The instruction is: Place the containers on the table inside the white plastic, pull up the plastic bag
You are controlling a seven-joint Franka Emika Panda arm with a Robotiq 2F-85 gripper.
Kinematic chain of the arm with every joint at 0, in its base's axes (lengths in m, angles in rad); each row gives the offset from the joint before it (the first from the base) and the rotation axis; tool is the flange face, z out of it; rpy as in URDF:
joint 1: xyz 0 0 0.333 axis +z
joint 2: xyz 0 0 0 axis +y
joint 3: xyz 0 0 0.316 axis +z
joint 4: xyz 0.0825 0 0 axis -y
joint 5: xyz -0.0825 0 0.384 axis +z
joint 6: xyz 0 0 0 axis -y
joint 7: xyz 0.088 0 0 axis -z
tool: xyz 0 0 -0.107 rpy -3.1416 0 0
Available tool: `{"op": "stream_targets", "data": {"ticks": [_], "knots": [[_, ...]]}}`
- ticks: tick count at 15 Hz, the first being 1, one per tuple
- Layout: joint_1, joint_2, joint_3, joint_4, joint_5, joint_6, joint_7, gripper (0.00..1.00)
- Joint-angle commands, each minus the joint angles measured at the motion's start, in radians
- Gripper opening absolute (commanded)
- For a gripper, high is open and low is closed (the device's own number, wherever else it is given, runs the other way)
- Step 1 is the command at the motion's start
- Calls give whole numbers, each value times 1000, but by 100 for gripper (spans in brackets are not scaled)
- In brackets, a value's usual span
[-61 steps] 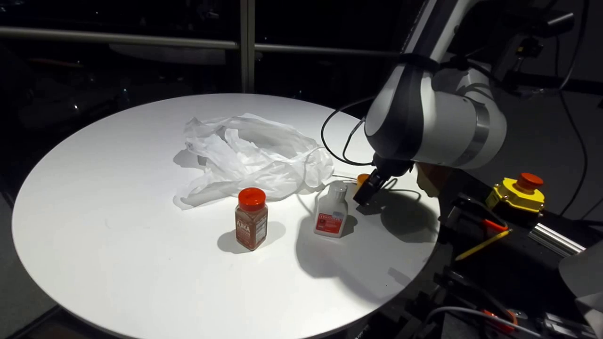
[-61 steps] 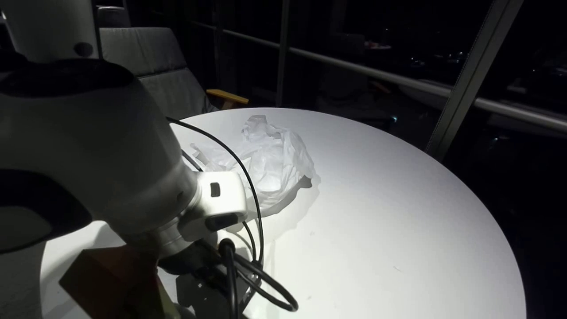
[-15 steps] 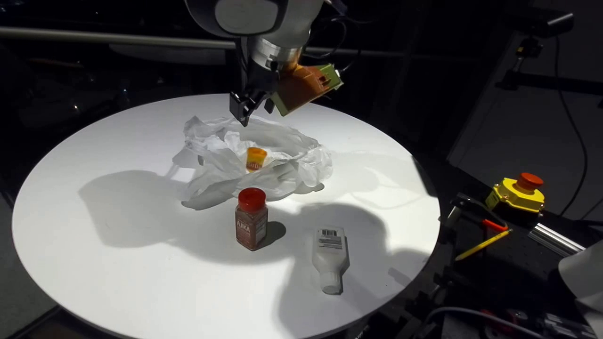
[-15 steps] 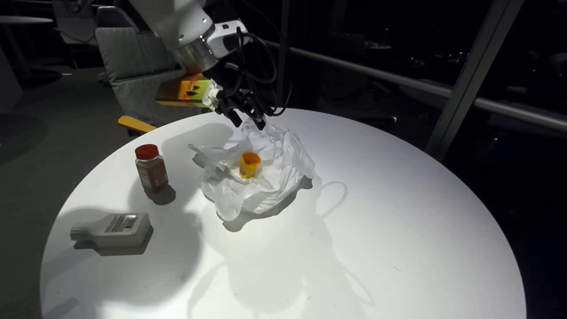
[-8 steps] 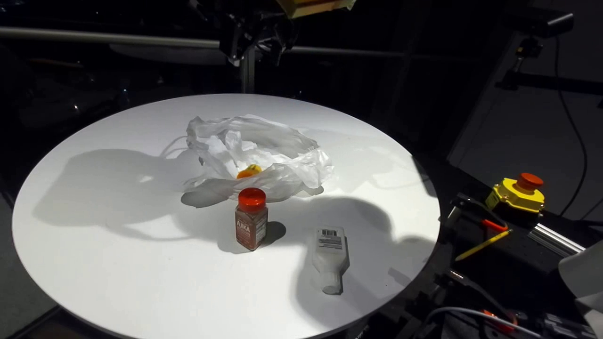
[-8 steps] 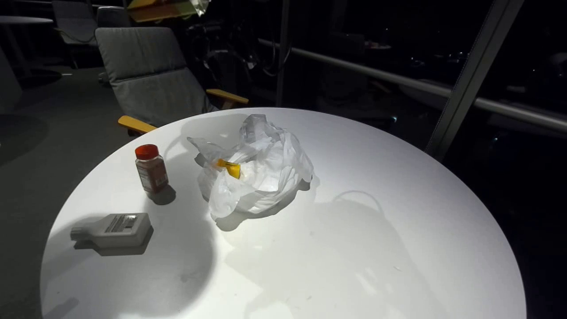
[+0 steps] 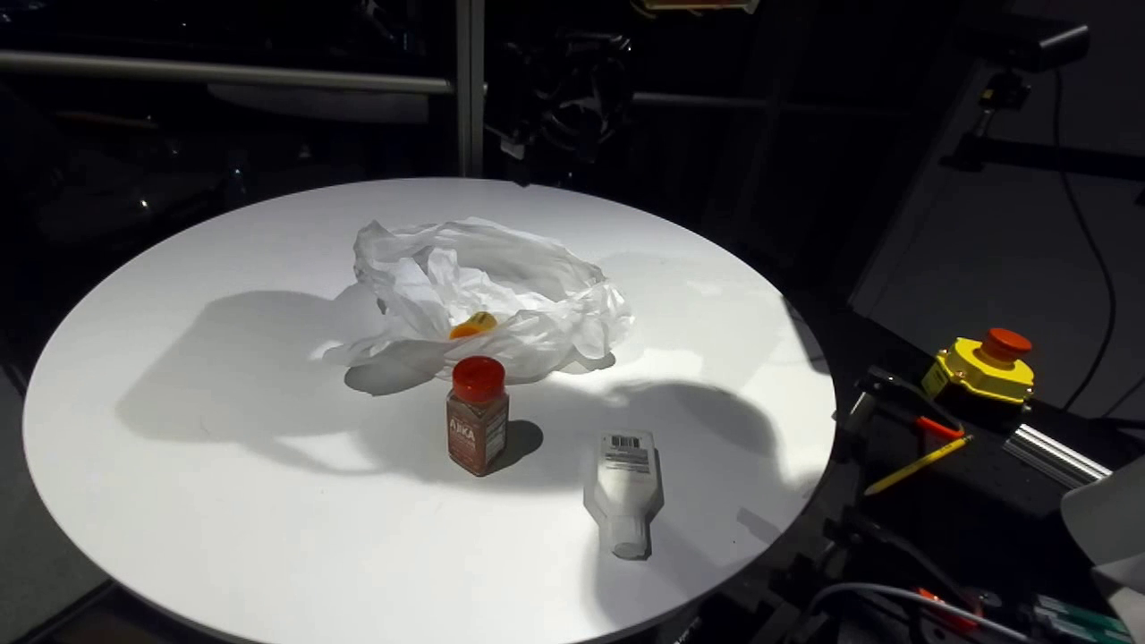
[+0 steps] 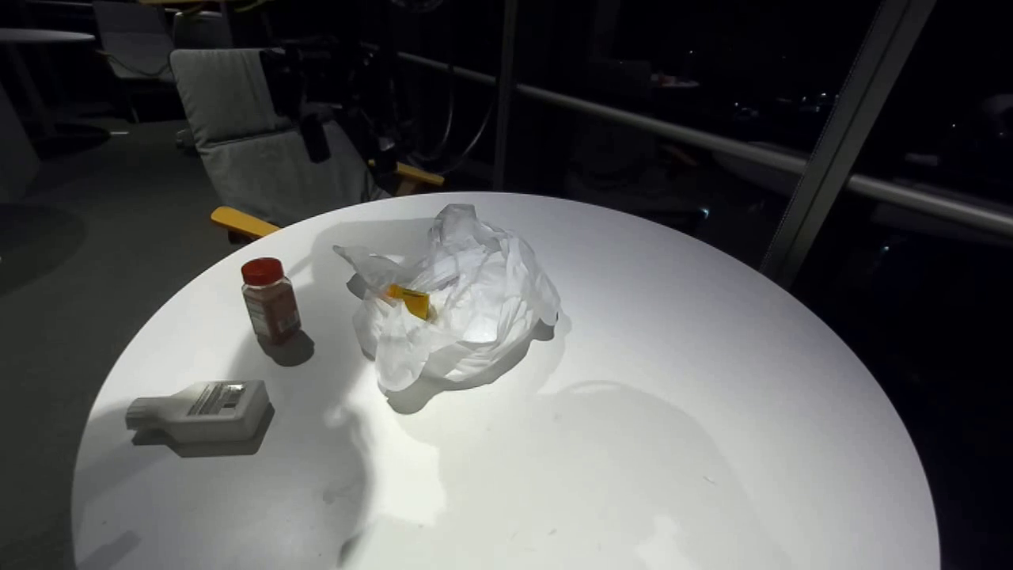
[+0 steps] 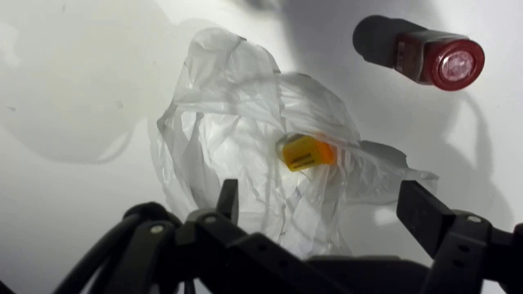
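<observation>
The white plastic bag [image 7: 546, 264] lies crumpled with its mouth spread on the round white table [image 7: 295, 537]. Inside it the small yellow-orange pot [image 9: 304, 154] rests on its side, partly behind a fold of film. A brown jar with a red lid [image 7: 477, 429] stands upright just outside the bag. The white bottle [image 8: 210, 412] lies flat near the table's edge in both exterior views. My gripper [image 9: 318, 183] hangs above the bag, jaws wide apart and nothing between them; against the dark background in an exterior view the gripper [image 8: 350, 150] is hard to make out.
Beside the table a yellow-and-red button device [image 7: 984, 371] and a yellow pencil [image 7: 919, 465] lie on a dark surface. A grey armchair [image 8: 261, 174] stands behind the table. A loose flap of bag film [image 9: 380, 179] spreads out towards the jar's side.
Over four seconds the pot went from the table into the bag, was let go and tipped over. The bottle fell from upright to lying. My gripper has risen away from the bag.
</observation>
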Motion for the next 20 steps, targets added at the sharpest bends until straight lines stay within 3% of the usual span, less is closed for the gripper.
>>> {"op": "stream_targets", "data": {"ticks": [1,6,9,11,15,20], "knots": [[1,0,-2,-18,-1,-3,6,100],[-5,-4,-1,-31,-1,-4,8,100],[83,-43,-76,-39,-8,45,30,100],[127,-88,-117,-135,-14,5,54,100],[142,-80,-31,-167,-12,22,66,100],[90,-47,165,-166,-13,26,146,100]]}}
